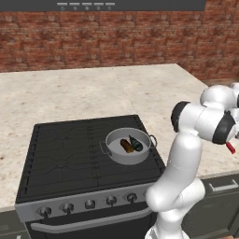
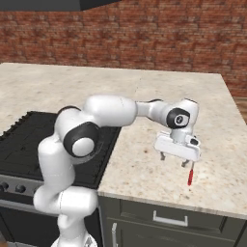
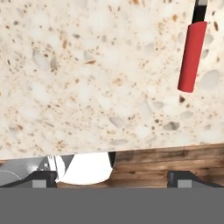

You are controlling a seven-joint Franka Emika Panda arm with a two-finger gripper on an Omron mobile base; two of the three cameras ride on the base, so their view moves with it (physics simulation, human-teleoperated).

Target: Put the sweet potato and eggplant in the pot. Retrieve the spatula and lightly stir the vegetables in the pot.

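The spatula point(image 2: 191, 176) lies flat on the speckled stone counter point(image 2: 144, 173), near its front edge and well to the right of the stove point(image 1: 88, 158). In the hand view you see its red handle point(image 3: 192, 57) up at the right, with a bit of the dark shaft beyond it. Your gripper point(image 2: 174, 160) hovers above the counter just left of that handle, jaws spread fully wide and holding nothing.

The pot point(image 1: 127, 145) sits on the right side of the stove, and the sweet potato point(image 1: 125, 145) and eggplant point(image 1: 136, 143) already lie side by side inside it, so the loading part looks done. The step in hand is fetching the spatula.

To do it well, shift the hand toward the handle until it sits centred between the fingertips, not off to one side as now. Turn the wrist so the jaws close across the handle's width, not along it. Come straight down, low enough to catch a thing lying flat, without ramming the counter. Grip the red part, away from the thin shaft, so the blade stays steady for stirring.
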